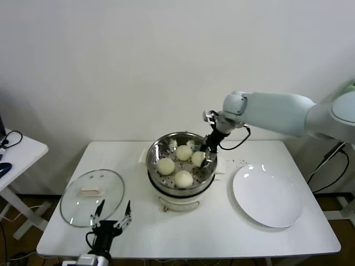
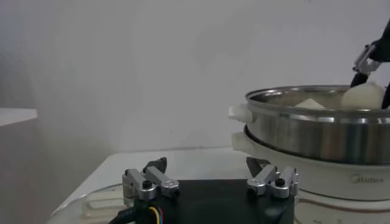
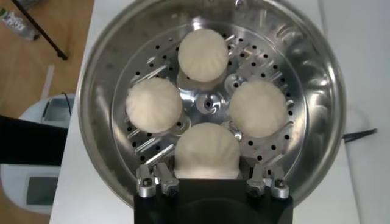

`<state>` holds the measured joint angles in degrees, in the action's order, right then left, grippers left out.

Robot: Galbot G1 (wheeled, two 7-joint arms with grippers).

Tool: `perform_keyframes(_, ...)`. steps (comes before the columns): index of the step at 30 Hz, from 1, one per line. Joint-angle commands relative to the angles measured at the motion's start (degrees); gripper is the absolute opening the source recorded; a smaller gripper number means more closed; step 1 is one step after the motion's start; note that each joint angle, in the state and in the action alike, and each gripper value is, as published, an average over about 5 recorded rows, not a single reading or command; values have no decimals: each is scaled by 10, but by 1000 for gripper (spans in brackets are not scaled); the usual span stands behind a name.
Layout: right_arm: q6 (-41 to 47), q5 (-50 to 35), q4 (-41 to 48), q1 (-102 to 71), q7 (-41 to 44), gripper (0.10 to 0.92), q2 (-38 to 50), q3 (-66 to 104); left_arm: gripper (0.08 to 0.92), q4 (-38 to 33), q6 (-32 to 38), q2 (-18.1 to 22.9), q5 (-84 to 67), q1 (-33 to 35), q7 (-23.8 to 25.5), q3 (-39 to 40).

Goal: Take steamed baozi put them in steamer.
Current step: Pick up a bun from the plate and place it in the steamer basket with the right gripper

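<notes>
The steamer (image 1: 153,153) stands mid-table, a shiny steel pot on a cream base. Three baozi lie on its perforated tray: one at the back (image 1: 183,152), one on the left (image 1: 165,165) and one at the front (image 1: 183,178). My right gripper (image 1: 207,159) reaches into the pot. In the right wrist view it (image 3: 210,178) is closed on a fourth baozi (image 3: 207,149), which it holds above the tray inside the pot's wall (image 3: 317,91). My left gripper (image 1: 113,212) is open and empty, low near the table's front left.
A flat white plate (image 1: 268,197) lies to the right of the steamer. A glass lid (image 1: 91,197) with a pale handle lies at the front left, close beside my left gripper. A white side table (image 1: 19,148) stands off the left edge.
</notes>
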<state>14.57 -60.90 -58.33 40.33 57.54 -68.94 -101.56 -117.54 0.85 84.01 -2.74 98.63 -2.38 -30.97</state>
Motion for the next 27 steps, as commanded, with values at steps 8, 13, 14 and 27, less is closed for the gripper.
perform_keyframes(8,-8,61,50,-46,7,687,-28,21,823,6,0,1,0,-1,0,5)
perform_keyframes(13,-10,69,55,-47,10,687,-31,25,823,6,-1,0,1,-5,0,5)
perform_keyframes(14,-10,70,54,-47,11,687,-31,25,823,6,-1,0,1,-5,0,5)
perform_keyframes(27,-8,72,30,-32,9,688,-12,15,823,6,-3,-1,1,-9,1,8)
